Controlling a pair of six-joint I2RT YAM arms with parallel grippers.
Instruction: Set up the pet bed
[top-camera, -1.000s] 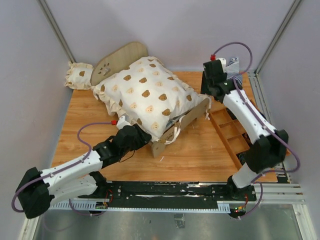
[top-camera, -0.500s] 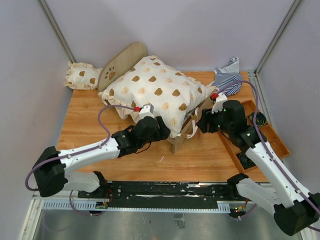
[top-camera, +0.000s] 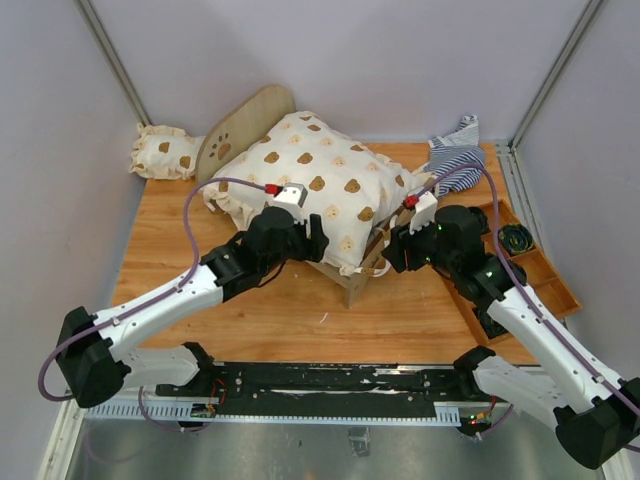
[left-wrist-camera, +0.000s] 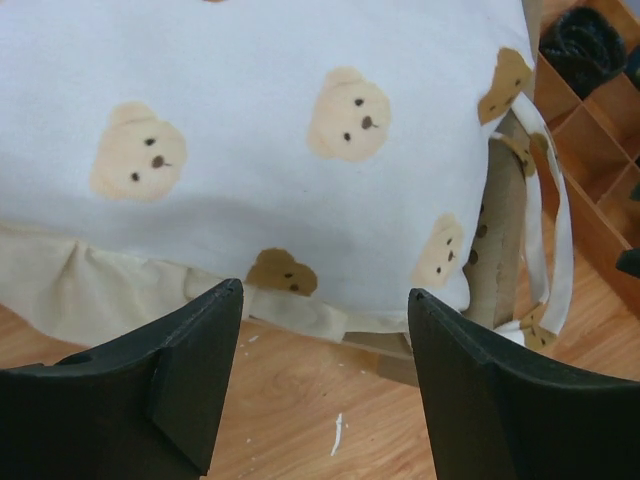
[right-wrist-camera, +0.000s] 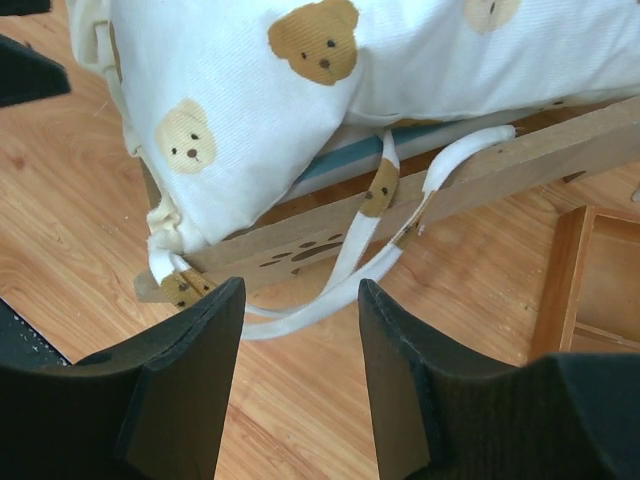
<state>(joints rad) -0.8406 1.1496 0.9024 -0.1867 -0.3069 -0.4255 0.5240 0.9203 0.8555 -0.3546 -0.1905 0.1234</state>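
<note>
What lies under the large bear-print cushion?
The pet bed: its wooden side rail and a sliver of blue base show below the cushion; the rest of the base is covered.

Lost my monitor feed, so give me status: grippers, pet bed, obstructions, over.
Left gripper open, empty, facing the cushion. Right gripper open, empty. Pet bed carries the cushion. Loose ties dangle beneath the right gripper.

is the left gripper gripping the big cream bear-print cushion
No, the left gripper is open, its jaws wide apart, and the big cream bear-print cushion lies beyond them, unclamped.
</note>
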